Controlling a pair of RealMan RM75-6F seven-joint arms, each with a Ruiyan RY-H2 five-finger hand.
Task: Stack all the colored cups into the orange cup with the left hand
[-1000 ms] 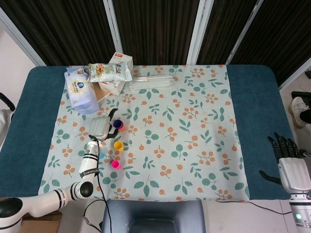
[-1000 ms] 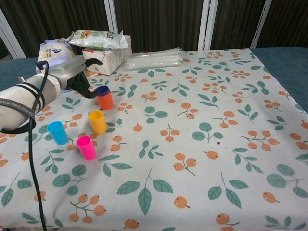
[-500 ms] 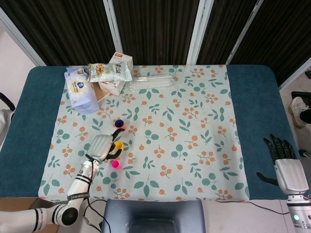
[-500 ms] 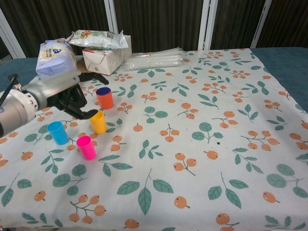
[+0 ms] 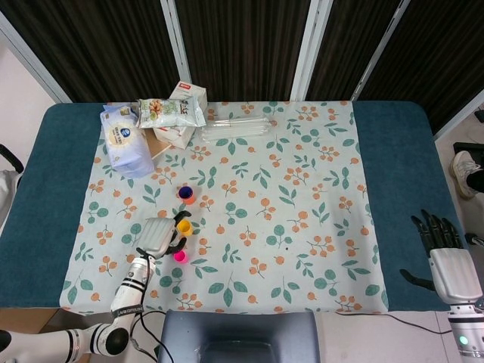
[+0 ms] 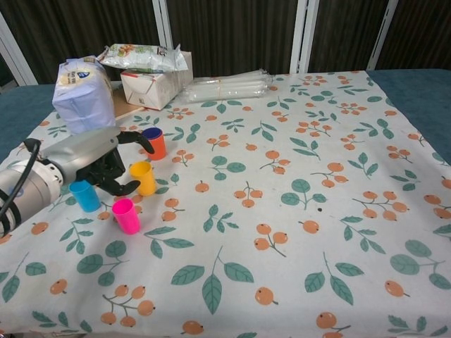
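The orange cup [image 5: 184, 197] [image 6: 156, 147] stands upright on the floral cloth with a dark blue cup [image 6: 151, 132] nested in it. Nearer the front stand a yellow cup [image 5: 184, 226] [image 6: 143, 178], a light blue cup [image 6: 86, 196] and a pink cup [image 5: 180, 256] [image 6: 126, 215], all upright and apart. My left hand [image 5: 156, 235] [image 6: 95, 162] hovers between the yellow and light blue cups, its fingers apart and holding nothing. In the head view it hides the light blue cup. My right hand [image 5: 446, 261] hangs off the table's right side, fingers spread and empty.
At the back left lie a blue-white bag [image 6: 81, 95], a snack packet [image 6: 141, 56] on a carton [image 6: 151, 86], and a clear plastic bundle [image 6: 225, 86]. The floral cloth [image 6: 296, 211] covers the table from the cups to the right.
My left hand has drawn back from the orange cup toward the front edge, leaving the dark blue cup inside it. It now sits by the yellow and light blue cups.
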